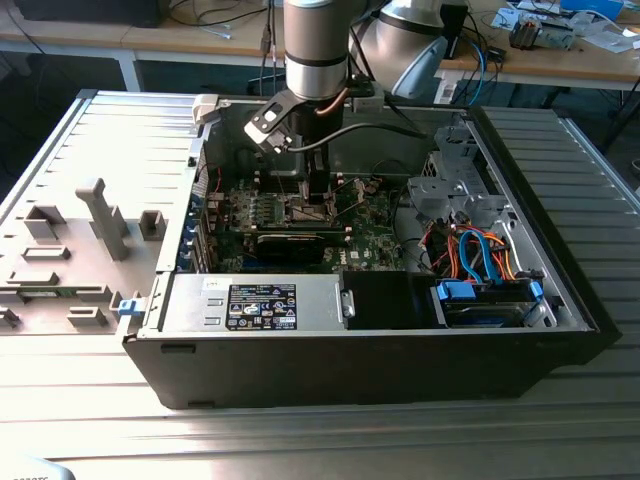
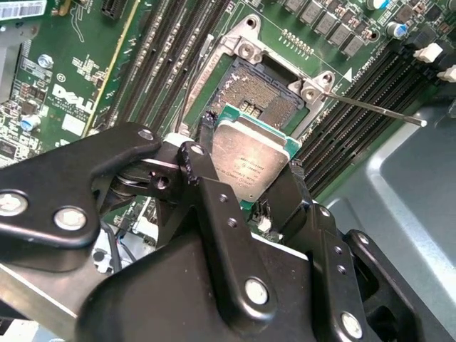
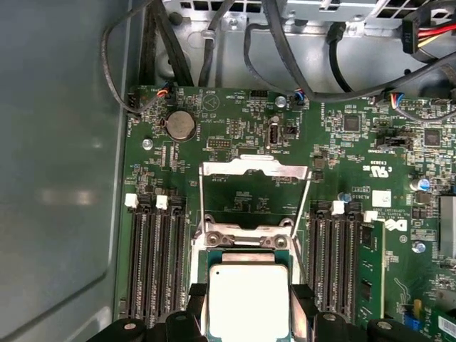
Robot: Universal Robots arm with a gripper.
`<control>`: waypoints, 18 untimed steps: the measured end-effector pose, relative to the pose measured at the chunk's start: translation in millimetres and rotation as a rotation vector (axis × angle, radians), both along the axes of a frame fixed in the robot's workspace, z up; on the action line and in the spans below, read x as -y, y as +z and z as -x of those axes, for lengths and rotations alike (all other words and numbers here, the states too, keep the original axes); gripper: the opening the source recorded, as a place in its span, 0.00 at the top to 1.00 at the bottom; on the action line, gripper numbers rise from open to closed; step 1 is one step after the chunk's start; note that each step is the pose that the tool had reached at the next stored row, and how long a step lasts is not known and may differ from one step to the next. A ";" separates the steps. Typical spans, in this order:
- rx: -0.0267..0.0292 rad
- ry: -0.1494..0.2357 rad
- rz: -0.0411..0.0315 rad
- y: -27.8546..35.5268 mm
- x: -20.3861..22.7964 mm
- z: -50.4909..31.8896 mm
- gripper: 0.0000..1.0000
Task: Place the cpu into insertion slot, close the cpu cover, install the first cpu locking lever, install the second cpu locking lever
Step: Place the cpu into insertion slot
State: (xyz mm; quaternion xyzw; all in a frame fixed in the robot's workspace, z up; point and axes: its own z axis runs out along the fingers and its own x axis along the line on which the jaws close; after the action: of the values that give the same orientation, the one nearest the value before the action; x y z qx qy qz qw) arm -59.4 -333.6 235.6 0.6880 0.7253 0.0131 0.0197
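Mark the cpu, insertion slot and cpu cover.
cpu (image 2: pixel 249 160): second wrist view, metal top.
insertion slot (image 2: pixel 258 89): second wrist view, dark pin field.
cpu cover (image 3: pixel 254 169): first wrist view, raised frame's end bar.

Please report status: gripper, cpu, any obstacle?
Status: gripper shut on cpu; cpu above insertion slot, not seated; cpu cover open, nothing blocking.
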 end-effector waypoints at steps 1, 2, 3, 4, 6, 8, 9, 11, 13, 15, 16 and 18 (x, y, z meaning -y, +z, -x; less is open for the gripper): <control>0.0000 0.000 0.0001 -1.1 -0.1 0.1 0.46; 0.0000 0.000 0.0001 -2.0 -0.1 0.4 0.46; 0.0000 0.000 0.0001 -3.6 -0.1 0.8 0.46; -0.0001 0.000 0.0002 -4.6 -0.1 1.1 0.46; -0.0001 0.000 0.0011 -6.9 -0.1 2.0 0.46; 0.0000 -0.001 0.0039 -11.2 -0.1 3.2 0.46; -0.0001 -0.002 0.0048 -12.5 -0.1 3.6 0.46; -0.0001 -0.003 0.0063 -14.9 -0.1 4.4 0.46; -0.0001 -0.004 0.0070 -17.7 -0.1 5.5 0.46; -0.0001 -0.004 0.0071 -19.6 -0.1 6.4 0.46; 0.0000 -0.004 0.0071 -20.6 0.0 6.9 0.46; 0.0000 -0.005 0.0070 -23.9 0.0 8.3 0.46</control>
State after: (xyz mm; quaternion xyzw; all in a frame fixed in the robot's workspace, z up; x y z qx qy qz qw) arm -67.7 -333.6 211.6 0.6896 0.7238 0.0105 0.0221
